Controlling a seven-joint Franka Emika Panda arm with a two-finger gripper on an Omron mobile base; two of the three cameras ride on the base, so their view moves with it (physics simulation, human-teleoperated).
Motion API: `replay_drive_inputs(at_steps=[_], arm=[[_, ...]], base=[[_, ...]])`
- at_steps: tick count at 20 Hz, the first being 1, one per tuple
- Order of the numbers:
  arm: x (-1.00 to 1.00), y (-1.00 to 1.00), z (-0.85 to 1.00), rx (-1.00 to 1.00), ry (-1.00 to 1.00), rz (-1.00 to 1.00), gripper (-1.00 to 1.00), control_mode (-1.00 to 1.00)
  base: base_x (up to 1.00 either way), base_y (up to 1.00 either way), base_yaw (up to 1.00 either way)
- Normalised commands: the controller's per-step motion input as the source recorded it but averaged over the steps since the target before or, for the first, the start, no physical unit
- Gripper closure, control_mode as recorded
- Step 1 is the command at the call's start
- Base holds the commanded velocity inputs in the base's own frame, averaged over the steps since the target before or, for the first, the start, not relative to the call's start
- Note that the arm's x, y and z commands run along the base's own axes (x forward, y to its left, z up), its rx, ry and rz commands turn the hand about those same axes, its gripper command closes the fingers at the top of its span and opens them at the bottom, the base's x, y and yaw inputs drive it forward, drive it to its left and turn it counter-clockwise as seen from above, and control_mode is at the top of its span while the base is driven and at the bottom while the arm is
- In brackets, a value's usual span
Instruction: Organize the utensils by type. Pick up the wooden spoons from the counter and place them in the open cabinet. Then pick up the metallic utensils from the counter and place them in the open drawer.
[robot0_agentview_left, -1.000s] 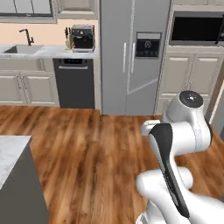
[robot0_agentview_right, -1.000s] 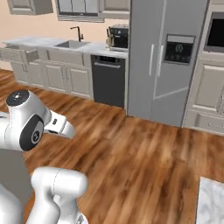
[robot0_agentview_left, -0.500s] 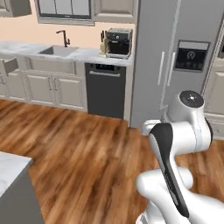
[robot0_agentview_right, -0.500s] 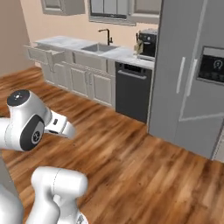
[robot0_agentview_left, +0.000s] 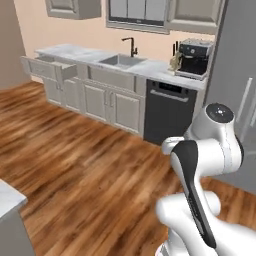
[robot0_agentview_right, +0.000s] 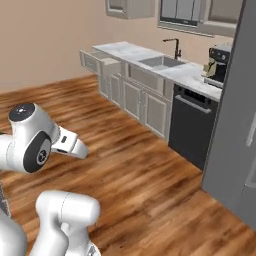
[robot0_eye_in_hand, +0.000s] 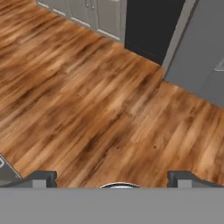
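I judge the job barely begun: my pincer (robot0_eye_in_hand: 113, 177) hangs over bare wooden floor (robot0_eye_in_hand: 87, 96) with its two tips spread wide and nothing between them, so no utensil is in hand. The bench (robot0_agentview_left: 80, 52) I need runs along the far wall, white marble over pale grey fronts, with a sink (robot0_agentview_left: 120, 60) set in it and a coffee machine (robot0_agentview_left: 192, 57) at its right end. At its left end the open drawer (robot0_agentview_left: 50, 67) stands pulled out, and I can make out its pale front in the right base view too (robot0_agentview_right: 97, 60). Whether the wooden spoon or the two metal pieces lie on that top I cannot tell from here; the surface is too far and too small in both base views to pick out anything slim. So every step seems left to do: spoon to the cabinet, metal pieces to the drawer.

For room, the floor between me and the bench is wide and free of clutter. The edges I mind are the protruding drawer front, the dark dishwasher (robot0_agentview_left: 167, 112) below the coffee machine, and the grey refrigerator (robot0_agentview_right: 232, 140) close on my right, whose corner juts into the path. A corner of another marble top (robot0_agentview_left: 7, 197) sits low at my left, near the base.
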Motion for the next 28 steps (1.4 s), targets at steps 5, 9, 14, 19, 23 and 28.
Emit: replay_drive_inputs(at_steps=[5,9,14,19,23,28], arm=[[0.0,0.0,0.0,0.0,0.0,0.0,-1.0,1.0],[0.0,0.0,0.0,0.0,0.0,0.0,-1.0,1.0],[0.0,0.0,0.0,0.0,0.0,0.0,-1.0,1.0],[0.0,0.0,0.0,0.0,0.0,0.0,-1.0,1.0],[0.0,0.0,0.0,0.0,0.0,0.0,-1.0,1.0],[0.0,0.0,0.0,0.0,0.0,0.0,-1.0,1.0]], base=[[0.95,-0.46,0.63],[1.0,-0.44,0.63],[1.0,-0.32,0.6],[0.98,-0.43,0.57],[0.93,-0.66,0.53],[0.97,-0.71,0.53]])
